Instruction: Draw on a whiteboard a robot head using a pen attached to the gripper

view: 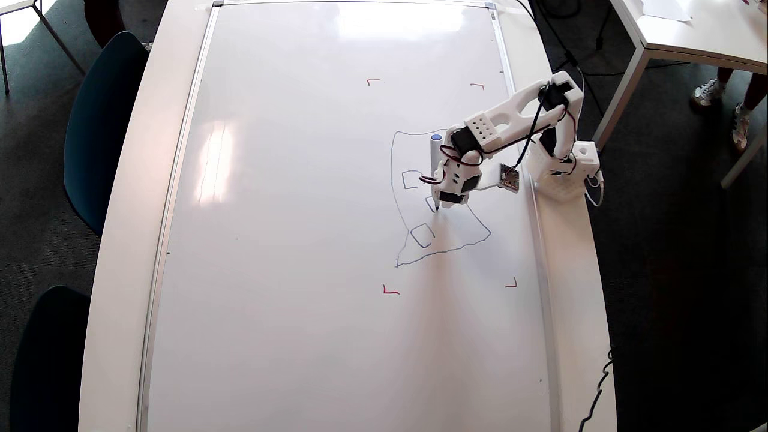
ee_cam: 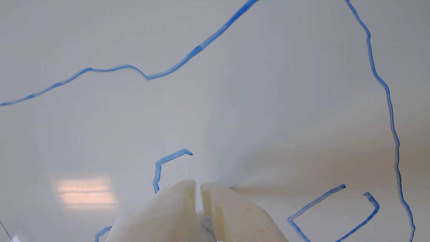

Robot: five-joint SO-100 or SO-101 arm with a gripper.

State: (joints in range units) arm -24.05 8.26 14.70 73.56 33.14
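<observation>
The whiteboard (view: 300,240) lies flat and fills the table. The robot head (view: 397,198) is a wobbly thin outline near the right side, between four red corner marks. It holds a small box on its upper left (view: 411,179), one lower down (view: 423,235), and a partial one in the middle (view: 431,203). The pen (view: 435,162), with its blue cap up, runs along the gripper (view: 447,201); its dark tip touches the board at the partial box. In the wrist view the fingertips (ee_cam: 183,193) are together with only a thin slit, and blue lines (ee_cam: 168,159) lie around the gripper (ee_cam: 198,190).
The arm's base (view: 564,174) stands on the white table rim (view: 570,252) at the right, and a small circuit board (view: 510,178) is mounted on the gripper. Dark chairs (view: 99,126) stand on the left. Another table (view: 690,30) and a person's feet (view: 711,91) are at the upper right.
</observation>
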